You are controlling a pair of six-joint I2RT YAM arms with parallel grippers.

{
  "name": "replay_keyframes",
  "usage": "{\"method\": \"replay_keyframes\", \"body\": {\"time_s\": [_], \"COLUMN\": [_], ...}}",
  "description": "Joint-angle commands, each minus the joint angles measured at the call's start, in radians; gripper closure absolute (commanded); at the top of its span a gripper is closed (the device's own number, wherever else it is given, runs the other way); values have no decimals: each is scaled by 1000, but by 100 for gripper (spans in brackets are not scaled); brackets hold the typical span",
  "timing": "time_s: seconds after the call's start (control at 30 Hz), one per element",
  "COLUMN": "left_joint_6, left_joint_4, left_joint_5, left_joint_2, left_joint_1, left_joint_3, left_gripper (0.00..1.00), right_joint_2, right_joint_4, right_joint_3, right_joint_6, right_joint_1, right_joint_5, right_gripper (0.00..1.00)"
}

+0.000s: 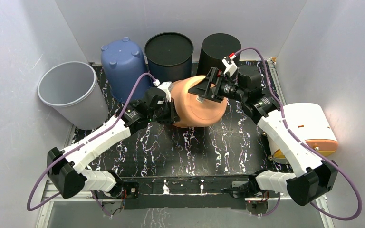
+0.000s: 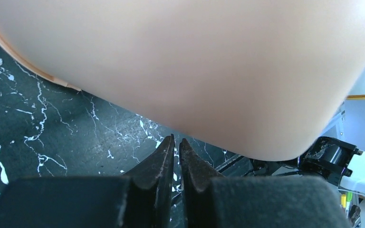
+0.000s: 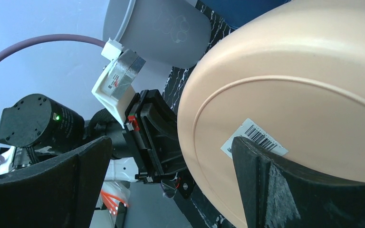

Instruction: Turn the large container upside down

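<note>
The large container [image 1: 197, 108] is a peach plastic tub at the middle of the black marbled mat [image 1: 195, 147], tipped so that its base faces up and to the right. Its smooth wall [image 2: 195, 61] fills the upper part of the left wrist view. My left gripper [image 1: 172, 114] is at the tub's left side, low down; its jaws [image 2: 177, 140] are shut with nothing between them, just under the wall. My right gripper [image 1: 208, 85] hangs open over the base [image 3: 304, 95]. One of its fingers [image 3: 261, 175] lies across the barcode label [image 3: 254, 137], the other stands off the tub.
A grey bin [image 1: 71, 92] leans at the back left. An upturned blue bin [image 1: 123, 66], a dark blue bin [image 1: 168, 54] and a black bin [image 1: 218, 50] stand along the back. A white and orange box [image 1: 309, 128] sits off the mat's right edge.
</note>
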Motion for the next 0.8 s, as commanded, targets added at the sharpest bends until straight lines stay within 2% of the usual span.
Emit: {"method": "replay_keyframes", "body": {"time_s": [0.0,0.3,0.5,0.77], "left_joint_6": [11,14,-2,-10], "left_joint_4": [-64,-175,-192,-202], "left_joint_5": [-66,-218,-294,-333], "left_joint_2": [-76,-151,-194,-209], "left_joint_1": [-1,-1,0,0], "left_joint_3": [25,66,76,79], "left_gripper": [90,83,71,68], "right_joint_2": [49,131,165,163], "right_joint_4": [46,79,86,75], "right_joint_3": [71,130,178,181], "right_joint_6": [-4,1,2,-5], "right_joint_1": [19,31,39,43], "right_joint_5": [40,59,66,72], "right_gripper": [2,2,2,2]}}
